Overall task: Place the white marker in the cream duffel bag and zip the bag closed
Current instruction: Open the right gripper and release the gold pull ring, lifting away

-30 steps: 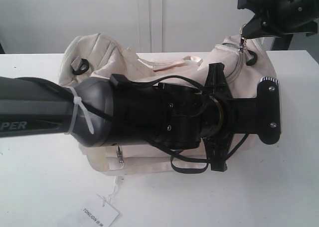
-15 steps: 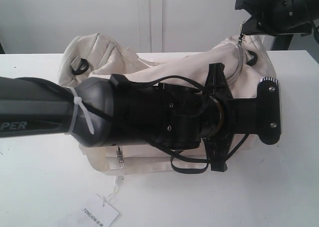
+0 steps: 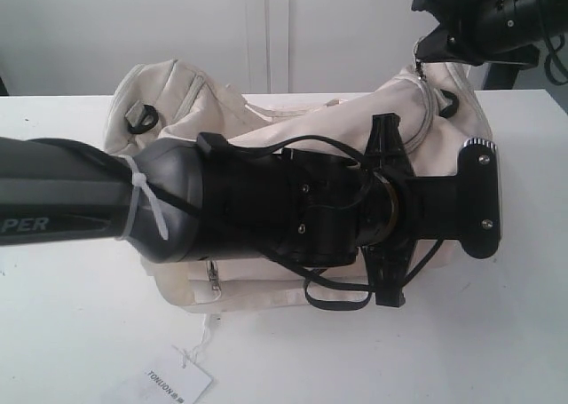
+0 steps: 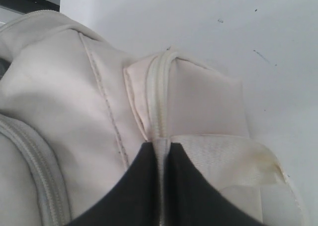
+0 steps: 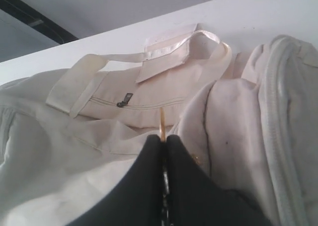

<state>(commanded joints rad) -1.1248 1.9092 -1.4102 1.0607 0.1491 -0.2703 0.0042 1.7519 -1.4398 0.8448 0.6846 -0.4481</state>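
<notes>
The cream duffel bag [image 3: 173, 93] lies on the white counter [image 3: 71, 333]. The left tool [image 4: 160, 145] seems pinched shut on the bag's zipper seam [image 4: 159, 97], though the view is tight. The right tool [image 5: 163, 139] is fully closed, gripping a thin gold zipper pull [image 5: 162, 120] above the bag's fabric.

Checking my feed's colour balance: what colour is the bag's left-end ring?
Black: the ring on the cream duffel bag, best in the exterior view.

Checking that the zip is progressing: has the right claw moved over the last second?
Yes. The right claw, shut on the zipper pull, has shifted left, toward the vertical wall panel seams.
</notes>
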